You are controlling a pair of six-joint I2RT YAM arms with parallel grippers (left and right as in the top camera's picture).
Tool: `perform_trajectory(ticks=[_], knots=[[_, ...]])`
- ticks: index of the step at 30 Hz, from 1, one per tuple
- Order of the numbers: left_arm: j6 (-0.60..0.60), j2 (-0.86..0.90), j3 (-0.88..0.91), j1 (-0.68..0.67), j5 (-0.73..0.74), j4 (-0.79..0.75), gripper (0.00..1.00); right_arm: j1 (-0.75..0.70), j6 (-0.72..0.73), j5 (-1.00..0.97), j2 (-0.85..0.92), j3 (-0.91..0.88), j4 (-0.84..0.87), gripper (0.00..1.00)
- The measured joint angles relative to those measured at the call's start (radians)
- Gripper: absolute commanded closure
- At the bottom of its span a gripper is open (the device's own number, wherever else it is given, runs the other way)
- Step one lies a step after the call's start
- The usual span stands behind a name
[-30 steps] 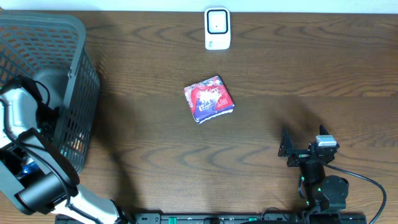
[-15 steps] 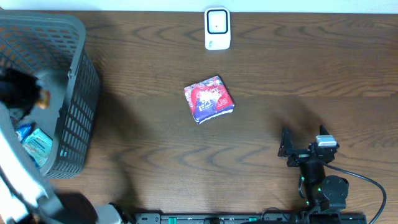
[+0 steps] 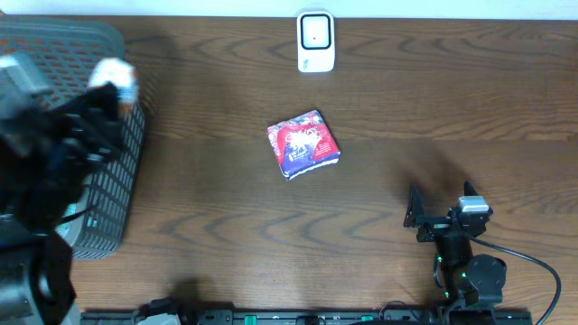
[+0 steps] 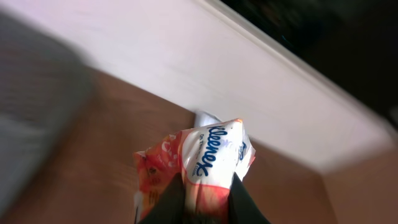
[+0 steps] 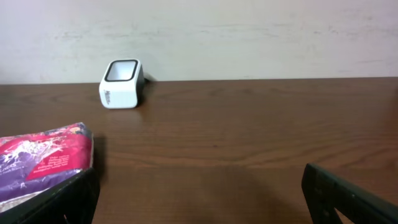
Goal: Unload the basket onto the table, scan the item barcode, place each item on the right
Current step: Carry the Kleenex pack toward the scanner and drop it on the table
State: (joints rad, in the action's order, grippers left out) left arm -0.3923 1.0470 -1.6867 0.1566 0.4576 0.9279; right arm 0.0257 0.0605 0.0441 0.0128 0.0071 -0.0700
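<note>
Left gripper (image 4: pixel 202 190) — clamped on a tissue pack (image 4: pixel 200 155) with a white and orange wrapper, gripped at its lower end. From overhead the arm is a blur, and the pack sits up over the rim of the grey basket (image 3: pixel 113 181) at the table's (image 3: pixel 452 99) left side. Right gripper (image 5: pixel 202 205) — jaws wide apart, low at the near right. White scanner (image 3: pixel 315 41) stands at the far edge, centre. A red-purple packet (image 3: pixel 303 143) lies mid-table, well apart from both grippers.

Wood table (image 3: pixel 452 108): white scanner (image 3: pixel 315 41) far edge; red-purple packet (image 3: pixel 303 143) centre; grey basket (image 3: pixel 116 185) apparently left.
</note>
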Motion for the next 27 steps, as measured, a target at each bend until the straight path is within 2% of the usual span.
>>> perform_trajectory(ticks=[4, 7, 12, 22, 23, 25, 27], knots=[[0.055, 0.056, 0.000, -0.248, -0.013, -0.013, 0.93, 0.000, 0.000, 0.000, 0.000, 0.000, 0.000, 0.01], [0.076, 0.129, 0.000, -0.376, -0.045, -0.016, 0.93, 0.000, 0.000, 0.000, 0.000, 0.000, 0.000, 0.01], [0.085, 0.301, 0.001, -0.529, -0.079, -0.071, 0.93, 0.000, 0.000, 0.000, 0.000, 0.000, 0.000, 0.01], [0.098, 0.698, 0.003, -0.740, -0.097, -0.355, 0.92, 0.000, 0.000, 0.000, 0.000, 0.000, 0.000, 0.01], [0.099, 0.739, 0.003, -0.755, -0.097, -0.380, 0.90, 0.000, 0.000, 0.000, 0.000, 0.000, 0.000, 0.01], [0.102, 0.815, 0.003, -0.781, -0.097, -0.426, 0.78, 0.000, 0.000, 0.000, 0.000, 0.000, 0.000, 0.01], [0.104, 0.887, 0.003, -0.802, -0.098, -0.473, 0.75, 0.000, 0.000, 0.000, 0.000, 0.000, 0.000, 0.01]])
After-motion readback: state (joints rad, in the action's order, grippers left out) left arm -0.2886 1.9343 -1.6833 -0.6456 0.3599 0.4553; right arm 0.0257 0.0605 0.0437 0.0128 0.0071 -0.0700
